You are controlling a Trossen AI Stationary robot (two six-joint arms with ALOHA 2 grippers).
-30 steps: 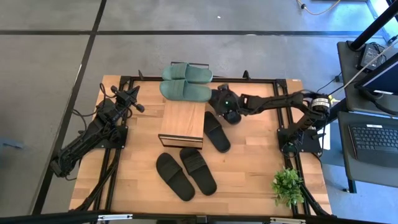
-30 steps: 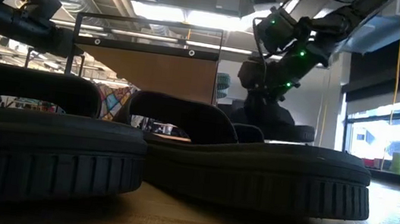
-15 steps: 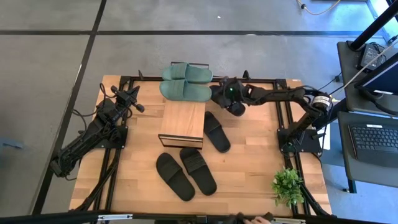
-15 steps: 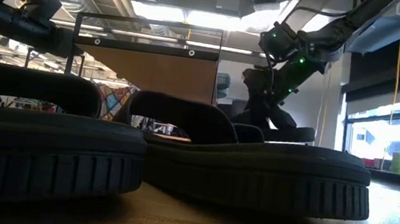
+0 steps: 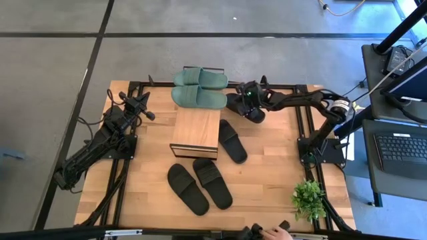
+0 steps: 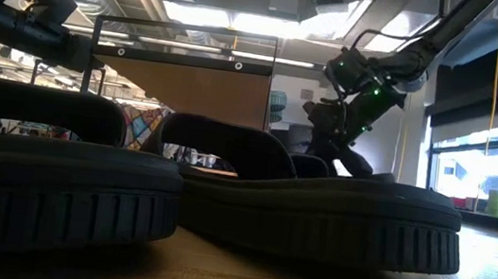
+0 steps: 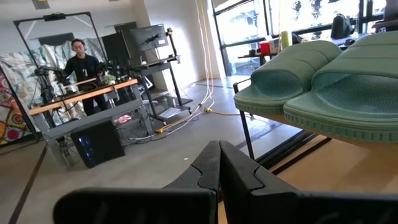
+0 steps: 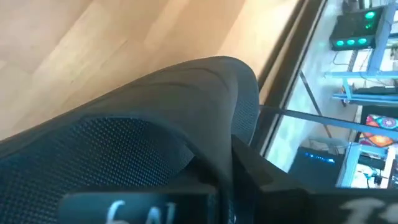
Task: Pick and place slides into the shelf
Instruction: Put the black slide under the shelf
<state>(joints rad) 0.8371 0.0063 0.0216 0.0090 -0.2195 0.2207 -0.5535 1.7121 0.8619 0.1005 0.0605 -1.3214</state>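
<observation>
My right gripper (image 5: 248, 101) is near the table's far edge, just right of the two sage green slides (image 5: 199, 88), and is shut on a black slide (image 5: 238, 107). In the low view the right gripper (image 6: 341, 122) carries that black slide (image 6: 356, 162) tilted. The shelf (image 5: 195, 130) stands at the table's middle. One black slide (image 5: 232, 140) lies flat on the table to the shelf's right. Two more black slides (image 5: 199, 185) lie flat near the near edge. My left gripper (image 5: 137, 103) waits shut over the table's left side. My right gripper holds the black slide by its wide strap (image 8: 186, 93), at the strap's side edge beside one finger (image 8: 249, 171); the gripper body hides how the fingers sit. It comes slanting down from the table's right. The slide hangs tilted below it; whether its low end touches the table cannot be told.
The green slides (image 7: 323, 81) sit on top of the shelf at its far end. A small plant (image 5: 308, 197) stands at the near right corner. A person's hand (image 5: 273, 233) shows at the near edge. A person (image 7: 79, 59) stands in the room beyond.
My right gripper has moved toward the table's far edge with the black slide, away from the shelf's right side. The slide, level a second ago, now tilts beneath the gripper. A hand has come into view at the near edge.
</observation>
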